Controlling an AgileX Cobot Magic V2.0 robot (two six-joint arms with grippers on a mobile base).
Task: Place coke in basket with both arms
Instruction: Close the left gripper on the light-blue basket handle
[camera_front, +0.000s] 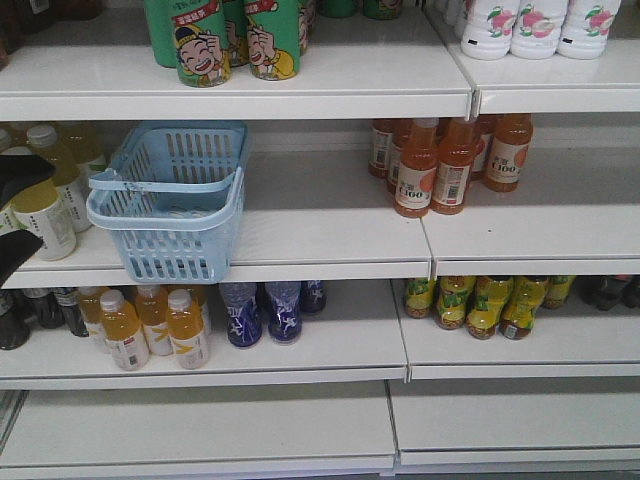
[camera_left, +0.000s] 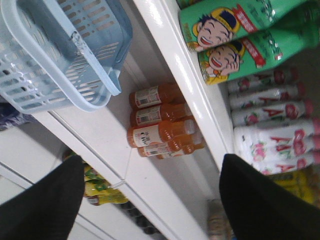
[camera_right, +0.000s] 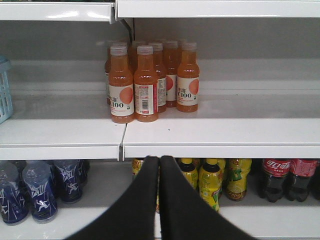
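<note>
Two sets of jaws: the left jaws are spread wide with nothing held between them; the right jaws are pressed together, tips touching, with nothing gripped.
Basket: set near the left end of the middle shelf, with its front overhanging the shelf's front edge.
Coke: stood at the right end of the lower shelf.
Left of the basket: pale yellow bottles are stood just beside it, partly covered by the left jaws.
Right of the basket: orange bottles are clustered well apart from it, at the seam between two shelf boards.
Above: the basket's open mouth is overhung by the top shelf, on which green cartoon-faced cans and white bottles with pink labels are ranged.
Lower shelf: amber juice bottles, dark blue bottles, yellow-green bottles and dark cola bottles with red labels are lined from left to right.
Room: white shop shelving is seen, backed by grey panels.
</note>
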